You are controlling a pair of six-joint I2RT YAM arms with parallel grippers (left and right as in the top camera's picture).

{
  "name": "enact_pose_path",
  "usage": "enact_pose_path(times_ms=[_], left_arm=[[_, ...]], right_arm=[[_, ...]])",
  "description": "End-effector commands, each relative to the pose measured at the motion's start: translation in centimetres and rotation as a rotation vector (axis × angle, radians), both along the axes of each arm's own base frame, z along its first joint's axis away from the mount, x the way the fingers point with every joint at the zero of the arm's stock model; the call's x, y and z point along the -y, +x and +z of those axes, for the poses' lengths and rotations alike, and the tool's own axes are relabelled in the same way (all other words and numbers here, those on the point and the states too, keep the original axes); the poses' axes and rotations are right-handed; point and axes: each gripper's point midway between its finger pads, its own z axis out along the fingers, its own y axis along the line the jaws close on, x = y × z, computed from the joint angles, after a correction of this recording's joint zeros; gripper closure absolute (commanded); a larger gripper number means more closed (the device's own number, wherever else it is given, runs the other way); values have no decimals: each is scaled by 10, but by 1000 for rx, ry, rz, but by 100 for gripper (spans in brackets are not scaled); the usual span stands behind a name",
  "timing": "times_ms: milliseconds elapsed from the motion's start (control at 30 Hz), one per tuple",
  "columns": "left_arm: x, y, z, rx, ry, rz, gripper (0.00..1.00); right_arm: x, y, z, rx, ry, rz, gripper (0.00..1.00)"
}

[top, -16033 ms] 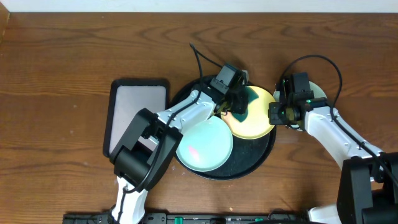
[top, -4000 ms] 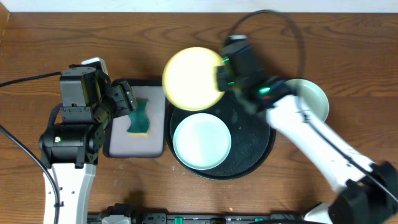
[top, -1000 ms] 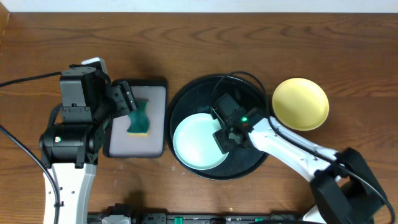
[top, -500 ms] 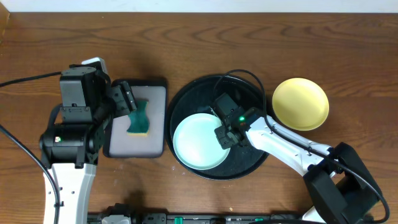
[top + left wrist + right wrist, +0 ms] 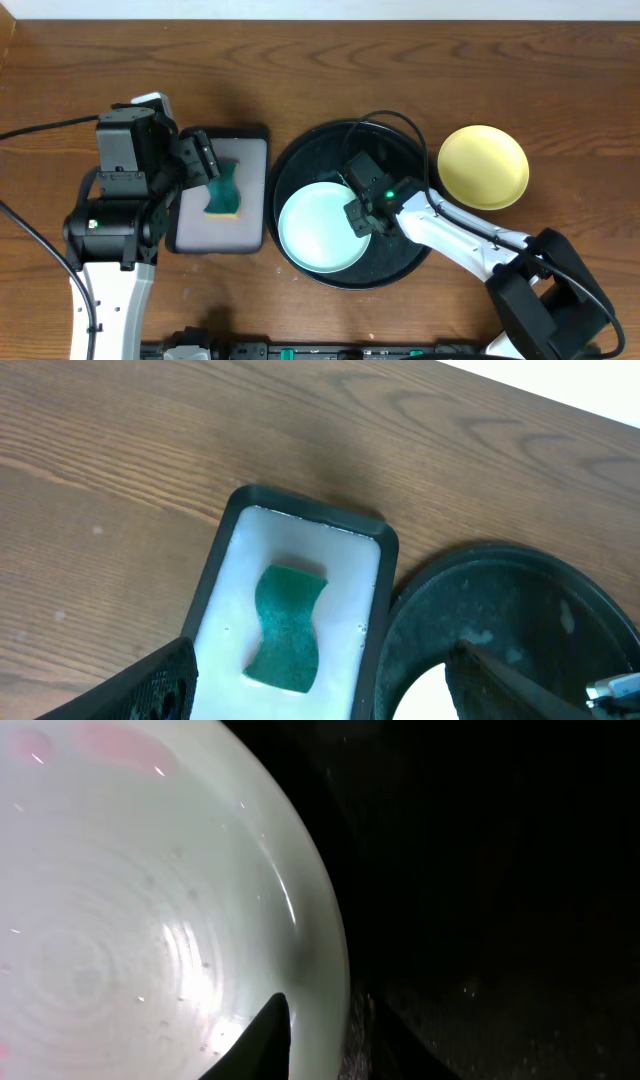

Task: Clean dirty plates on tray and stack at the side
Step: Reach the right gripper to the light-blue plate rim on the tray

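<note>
While on tray [image 5: 402, 256], mint plate's rim between right tool's still-open fingers

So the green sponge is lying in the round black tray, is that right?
Not quite. The green sponge is lying in the small rectangular tray, which sits beside the round black tray. The left wrist view shows it.

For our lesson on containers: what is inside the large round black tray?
One mint green plate with pink smears lies in the tray, the right tool closing around its rim. The tray floor beneath the plate is covered.
</note>
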Motion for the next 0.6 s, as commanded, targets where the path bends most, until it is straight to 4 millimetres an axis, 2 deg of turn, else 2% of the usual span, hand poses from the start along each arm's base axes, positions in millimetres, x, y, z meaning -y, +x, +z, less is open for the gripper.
enact_pose_path(times_ms=[0,100,233,400,567], left_arm=[[-4,2,8,19,15,15,20],[-4,2,8,19,15,14,20],[-4,2,8,19,15,14,20],[-4,2,8,19,15,14,20],[-4,2,8,19,15,15,20]], right_arm=[[7,-4,-12,-2,-20,-17,78],[9,-6,-17,1,-18,-18,85],[8,-1,-16,16,-5,-23,99],[15,19,-4,53,23,-132,99],[45,42,9,70,72,-310,99]])
